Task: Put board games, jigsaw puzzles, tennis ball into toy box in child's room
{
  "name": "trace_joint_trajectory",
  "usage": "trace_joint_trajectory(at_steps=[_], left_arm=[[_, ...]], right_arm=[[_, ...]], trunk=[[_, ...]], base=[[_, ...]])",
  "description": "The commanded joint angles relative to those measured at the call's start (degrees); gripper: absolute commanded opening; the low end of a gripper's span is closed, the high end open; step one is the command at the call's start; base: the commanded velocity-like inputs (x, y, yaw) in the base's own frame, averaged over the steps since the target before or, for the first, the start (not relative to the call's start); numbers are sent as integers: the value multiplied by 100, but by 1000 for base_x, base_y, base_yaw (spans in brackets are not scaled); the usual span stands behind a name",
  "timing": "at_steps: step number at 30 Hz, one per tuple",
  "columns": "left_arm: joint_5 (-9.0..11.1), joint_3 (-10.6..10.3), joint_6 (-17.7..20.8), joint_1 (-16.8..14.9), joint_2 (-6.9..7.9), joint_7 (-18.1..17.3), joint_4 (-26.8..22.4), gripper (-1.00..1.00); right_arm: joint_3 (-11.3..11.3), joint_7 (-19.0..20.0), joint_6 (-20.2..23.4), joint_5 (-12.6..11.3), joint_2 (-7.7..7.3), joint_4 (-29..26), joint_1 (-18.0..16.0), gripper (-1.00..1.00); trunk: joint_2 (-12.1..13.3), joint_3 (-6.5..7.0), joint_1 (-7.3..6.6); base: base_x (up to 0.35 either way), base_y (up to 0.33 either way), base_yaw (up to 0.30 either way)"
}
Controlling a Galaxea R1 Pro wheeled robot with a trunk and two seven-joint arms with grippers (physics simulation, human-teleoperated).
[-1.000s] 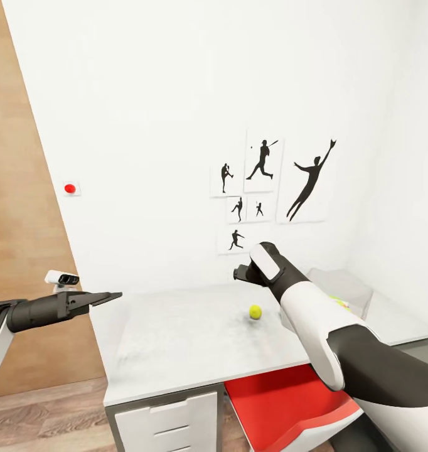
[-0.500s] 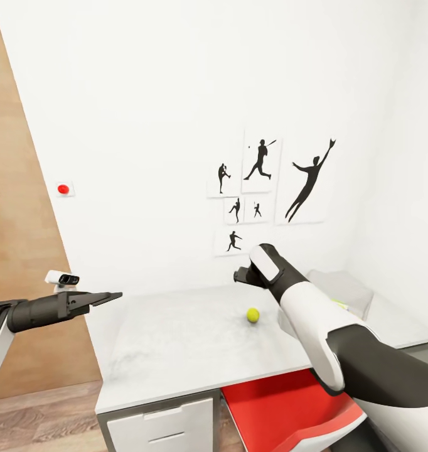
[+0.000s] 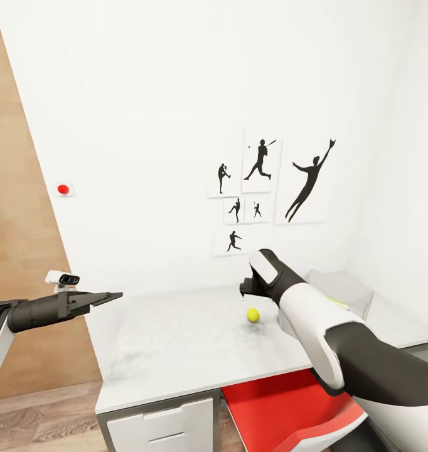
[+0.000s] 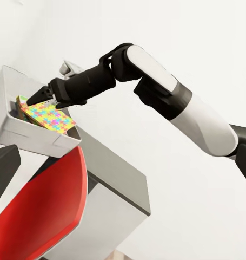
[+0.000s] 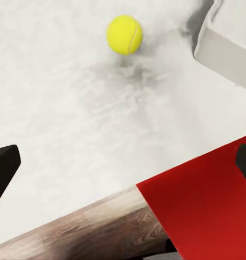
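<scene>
The right gripper (image 3: 246,290) hangs well above the desk, short of the tennis ball (image 3: 253,314), fingertips spread wide and empty in the right wrist view — it should centre over the ball before closing, since it may roll. The ball lies mid-desk (image 3: 176,345), toward the back edge, near the toy box (image 3: 339,289). The left gripper (image 3: 110,295) looks wide open and empty.
</scene>
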Motion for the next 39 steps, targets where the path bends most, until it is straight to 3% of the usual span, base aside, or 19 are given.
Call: trace_joint_trajectory(at_steps=[1,9,31,39], left_arm=[[-3,-1,62,-1,3,-22,1,100],[4,8,59,-1,7,-22,6,100],[5,8,57,-1,16,-22,7,100],[5,16,58,-1,16,-22,15,100]], right_arm=[[25,-59,20,-51,0,-59,0,100],[44,-116,46,-50,0,-661,13,100],[55,-109,54,-43,-16,-687,14,100],[53,-109,48,-44,-13,-707,14,100]], trunk=[[-4,-3,2],[-4,-25,2],[-4,-224,2],[-4,-278,2]], base=[[0,0,0],[107,41,0],[13,3,-87],[242,23,-101]])
